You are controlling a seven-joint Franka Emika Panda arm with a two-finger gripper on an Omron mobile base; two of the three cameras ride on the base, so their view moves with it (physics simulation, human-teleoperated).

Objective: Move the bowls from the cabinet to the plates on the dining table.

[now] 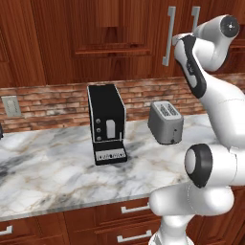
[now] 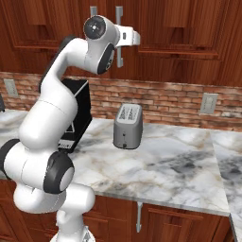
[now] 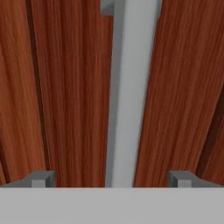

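From the left base view, the white arm reaches up high to the cabinet (image 1: 115,33), which is dark red-brown wood on the wall. Its doors are shut. Two long silver handles (image 1: 168,36) stand side by side on the doors, and the arm covers part of the one on the right. Below, on the marble counter (image 1: 52,172), a black coffee machine (image 1: 106,123) stands by the brick wall, and a grey toaster (image 1: 165,122) sits to its right. A wall plate (image 1: 11,106) is on the bricks at the left.

From the right base view, the arm bends up and the hand is at the two handles (image 2: 119,28), right in front of them. The hand is small here, so it is hard to see if it touches a handle. The toaster (image 2: 127,126) sits in the middle of the counter (image 2: 170,170). The coffee machine (image 2: 79,113) is partly behind the arm.

From the hand view, a silver handle (image 3: 129,96) runs straight up the middle, very close. The gripper (image 3: 111,178) is open wide, with one finger tip (image 3: 41,178) on each side of the handle, not touching it. Red-brown door wood (image 3: 65,87) lies on both sides.
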